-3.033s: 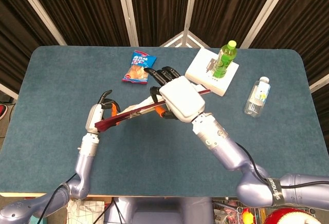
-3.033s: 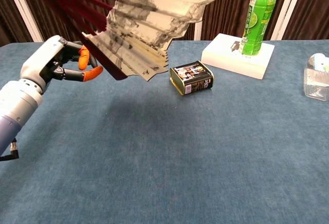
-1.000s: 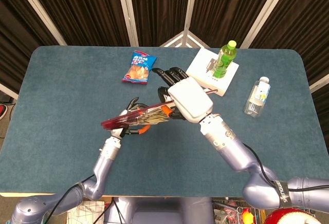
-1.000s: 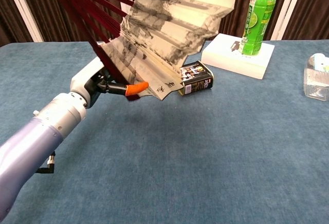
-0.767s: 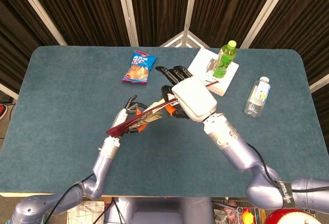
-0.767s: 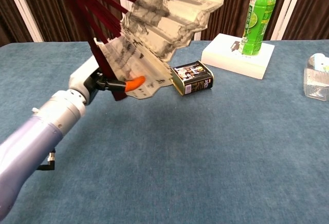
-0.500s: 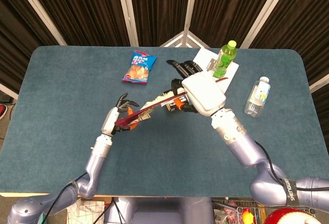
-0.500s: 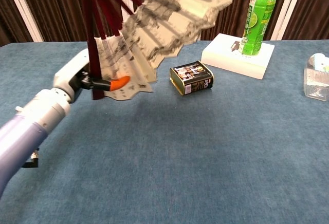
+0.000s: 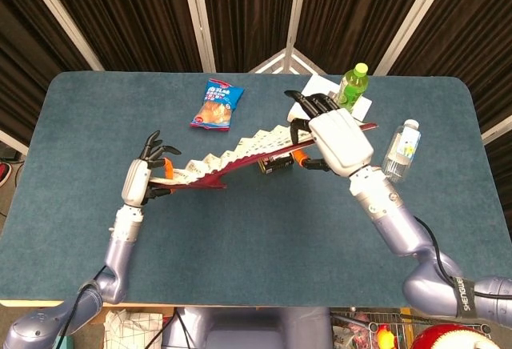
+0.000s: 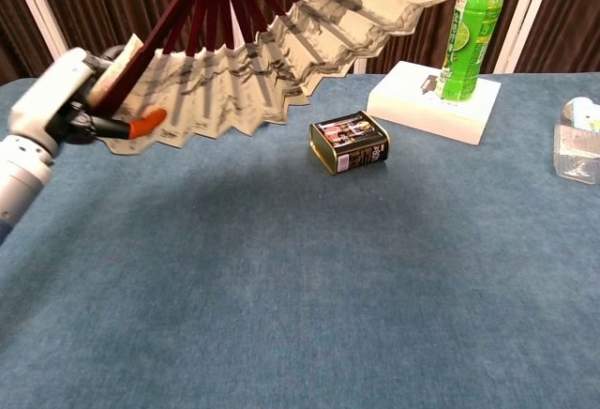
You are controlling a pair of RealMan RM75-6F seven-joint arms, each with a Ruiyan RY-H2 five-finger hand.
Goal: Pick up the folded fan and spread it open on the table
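Observation:
The fan (image 9: 232,161) has cream paper with ink painting and dark red ribs. It is spread wide and held in the air between both hands. My left hand (image 9: 142,177) grips its left end, with orange-tipped fingers (image 10: 145,123) against the paper. My right hand (image 9: 336,137) holds the right end stick, near the green bottle. In the chest view the fan (image 10: 272,48) arches over the back of the table with its ribs meeting at the top edge. My left hand (image 10: 61,99) shows there at the far left, and the right hand is out of that frame.
A small tin can (image 10: 349,143) lies under the fan. A green bottle (image 10: 472,29) stands on a white box (image 10: 431,101) at the back right. A clear water bottle (image 10: 578,140) lies at the right edge, and a snack bag (image 9: 217,105) at the back. The table (image 9: 80,125) is blue.
My left hand has swung out to the left and my right hand to the right. The fan between them has gone from partly bunched to widely spread.

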